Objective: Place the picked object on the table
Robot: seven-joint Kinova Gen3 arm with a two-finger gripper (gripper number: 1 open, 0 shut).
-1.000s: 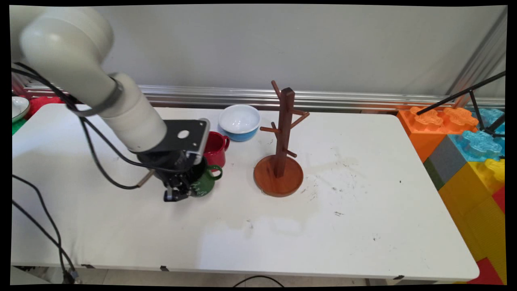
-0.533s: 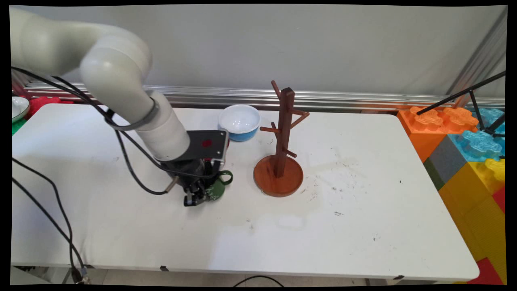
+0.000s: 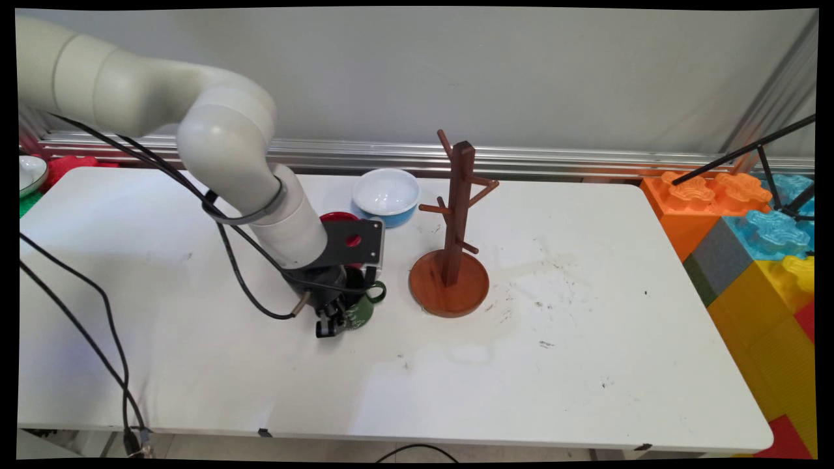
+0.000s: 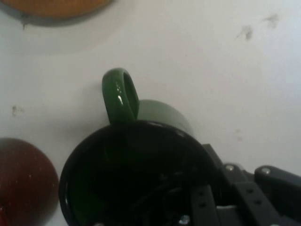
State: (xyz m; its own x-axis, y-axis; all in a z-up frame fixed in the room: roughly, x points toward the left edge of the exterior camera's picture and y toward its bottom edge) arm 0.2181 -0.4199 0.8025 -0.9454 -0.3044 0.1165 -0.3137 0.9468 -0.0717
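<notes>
Gripper (image 3: pixel 333 320): black two-finger unit, pointing down at the table, clamped on the rim of the green mug; in the hand view one finger (image 4: pixel 203 207) reaches down inside the mug's dark interior, the other linkage lies outside the wall.

Green mug (image 3: pixel 359 309): upright, held at the rim, handle (image 4: pixel 120 95) turned toward the mug tree. Whether its base touches the table or sits just clear of it cannot be told. Position: table's middle-left, just left of the mug tree's base.

Red mug (image 3: pixel 339 217): directly behind the green mug, mostly hidden by the gripper's mounting plate; its rim shows above the plate. In the hand view it sits close beside the green mug, apart from it.

Mug tree (image 3: pixel 455 228): dark wooden post with angled pegs on a round wooden base, upright, near the table's centre, no mugs hung on it.

Bowl (image 3: pixel 386 196): white inside, blue outside, upright, toward the table's far edge, between the red mug and the mug tree.

Table (image 3: pixel 586 365): white, scuffed with dark marks to the right of the mug tree.

Large toy building blocks (image 3: pixel 749 247): orange, blue, grey and yellow, stacked beyond the table's right end.

Black cables (image 3: pixel 98 326): hanging from the arm across the table's left part.
</notes>
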